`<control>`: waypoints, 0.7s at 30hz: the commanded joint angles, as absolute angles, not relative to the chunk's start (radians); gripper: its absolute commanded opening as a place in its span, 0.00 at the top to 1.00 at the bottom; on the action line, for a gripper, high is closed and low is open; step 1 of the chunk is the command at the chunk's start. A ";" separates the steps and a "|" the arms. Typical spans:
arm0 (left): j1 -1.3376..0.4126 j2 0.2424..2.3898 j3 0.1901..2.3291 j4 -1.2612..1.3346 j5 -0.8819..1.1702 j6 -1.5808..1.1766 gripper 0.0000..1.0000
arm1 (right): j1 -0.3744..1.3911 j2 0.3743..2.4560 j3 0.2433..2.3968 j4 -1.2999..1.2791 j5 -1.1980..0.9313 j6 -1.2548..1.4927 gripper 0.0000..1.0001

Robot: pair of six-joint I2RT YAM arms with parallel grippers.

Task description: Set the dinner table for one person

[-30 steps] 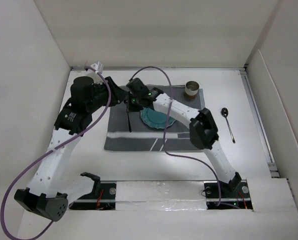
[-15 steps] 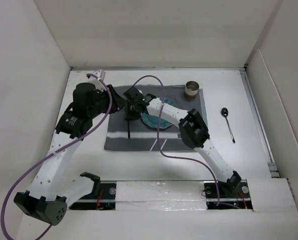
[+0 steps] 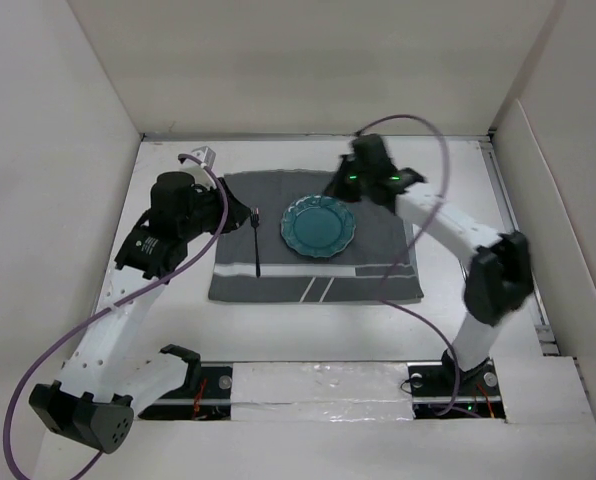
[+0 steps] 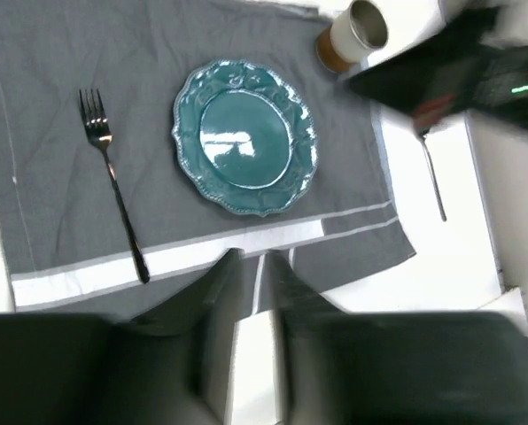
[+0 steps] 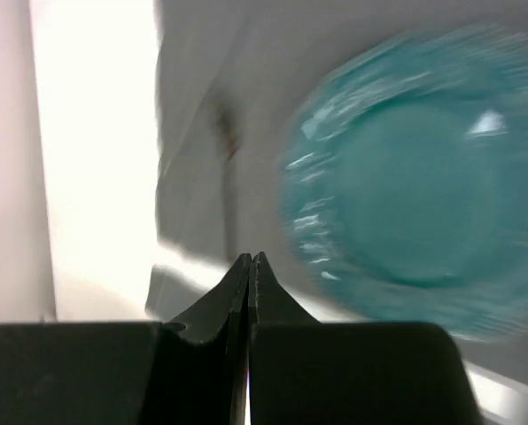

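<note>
Here: my right gripper (image 5: 249,258) pressed together, left gripper (image 4: 253,257) slightly spread, empty; stiff, slippery spoon (image 4: 432,177) at plate's (image 4: 244,137) three o'clock, likely best pinched mid-handle.

My left arm (image 3: 118,310) reaches toward twelve o'clock, left gripper (image 4: 255,266) aimed at three o'clock, fingers slightly parted, empty; my right arm (image 3: 448,225) folds toward ten o'clock, right gripper (image 5: 249,263) pressed together, empty.

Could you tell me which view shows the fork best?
The left wrist view: the fork lies whole and sharp on the grey mat, left of the teal plate. The top view shows it small and dark; the right wrist view gives only a blurred streak.
</note>
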State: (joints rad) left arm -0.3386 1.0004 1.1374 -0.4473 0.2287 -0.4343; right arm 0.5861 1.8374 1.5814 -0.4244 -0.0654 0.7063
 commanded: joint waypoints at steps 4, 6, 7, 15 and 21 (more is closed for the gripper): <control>-0.341 0.959 1.049 -0.411 0.255 -0.397 1.00 | 0.121 1.427 1.026 -0.367 0.132 0.611 1.00; -0.341 0.957 1.034 -0.400 0.256 -0.402 1.00 | 0.022 1.375 0.967 -0.376 0.141 0.585 1.00; -0.341 0.957 1.026 -0.391 0.265 -0.405 1.00 | -0.020 1.355 0.947 -0.376 0.143 0.565 1.00; -0.341 0.973 1.023 -0.370 0.328 -0.420 0.99 | -0.227 1.558 1.067 -0.494 0.155 0.410 0.47; -0.341 0.966 1.028 -0.380 0.298 -0.410 0.98 | -0.250 1.707 1.183 -0.548 0.095 0.319 0.46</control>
State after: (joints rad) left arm -0.3386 0.9878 1.0229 -0.4126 0.2955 -0.4194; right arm -0.2481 1.6802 1.1168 -0.5022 0.1181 0.4004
